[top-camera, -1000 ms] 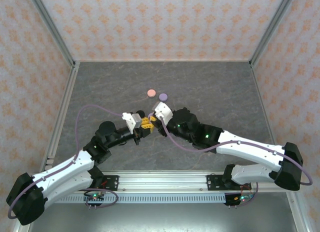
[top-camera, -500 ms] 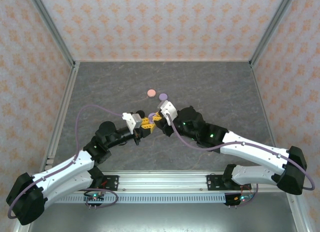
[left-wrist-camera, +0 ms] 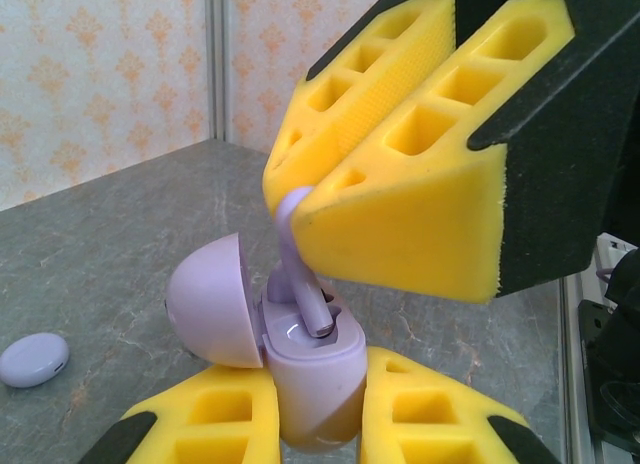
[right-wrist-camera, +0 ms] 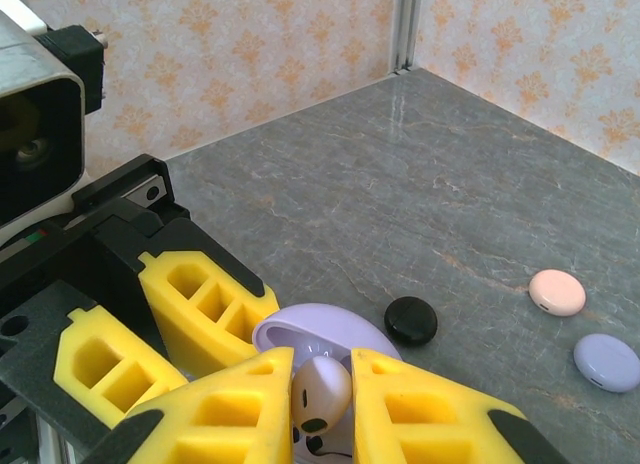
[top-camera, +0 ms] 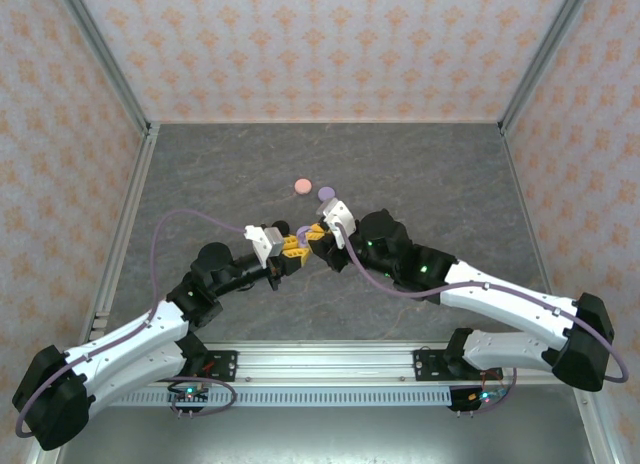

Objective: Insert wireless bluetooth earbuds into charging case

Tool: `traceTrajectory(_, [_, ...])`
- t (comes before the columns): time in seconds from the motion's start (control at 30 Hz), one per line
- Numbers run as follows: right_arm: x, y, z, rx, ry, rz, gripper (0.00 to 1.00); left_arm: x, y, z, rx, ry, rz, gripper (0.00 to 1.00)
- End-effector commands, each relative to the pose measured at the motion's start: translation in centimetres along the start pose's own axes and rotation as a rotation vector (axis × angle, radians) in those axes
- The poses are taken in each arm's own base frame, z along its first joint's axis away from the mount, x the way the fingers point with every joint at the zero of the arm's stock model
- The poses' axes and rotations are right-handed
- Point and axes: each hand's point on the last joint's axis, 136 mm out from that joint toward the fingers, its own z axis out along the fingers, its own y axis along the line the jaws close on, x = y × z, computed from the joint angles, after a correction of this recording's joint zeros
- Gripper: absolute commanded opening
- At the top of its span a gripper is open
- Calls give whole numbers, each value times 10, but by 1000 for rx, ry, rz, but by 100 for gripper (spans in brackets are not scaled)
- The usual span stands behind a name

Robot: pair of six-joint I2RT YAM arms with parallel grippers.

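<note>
In sight are one open lilac charging case (left-wrist-camera: 312, 379), one lilac earbud (left-wrist-camera: 290, 246), and three closed round cases on the tabletop (right-wrist-camera: 420, 204): one black case (right-wrist-camera: 411, 321), one pink case (right-wrist-camera: 558, 292), one lilac case (right-wrist-camera: 606, 362).

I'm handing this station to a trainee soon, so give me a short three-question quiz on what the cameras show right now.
1. True or false: the lilac case held by the left fingers has its lid shut.
2. What do the right fingers pinch? A) a black earbud B) a lilac earbud C) a white earbud
3. How many round discs lie on the table?
Key: 1 false; 2 B; 3 three.
</note>
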Motion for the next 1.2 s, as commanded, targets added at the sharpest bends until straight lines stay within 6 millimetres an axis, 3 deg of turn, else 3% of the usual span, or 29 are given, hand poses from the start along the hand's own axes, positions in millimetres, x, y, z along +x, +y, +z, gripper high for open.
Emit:
traceTrajectory(0.0, [19, 1, 3, -9, 74, -5, 18, -32, -3, -1, 6, -96, 28, 0])
traceTrajectory(0.63, [27, -8, 1, 34, 169, -114, 17, -20, -1, 6, 8, -37, 40, 0])
traceTrajectory(1.17, [33, -2, 4, 3, 203, -128, 18, -16, -1, 11, 18, -25, 32, 0])
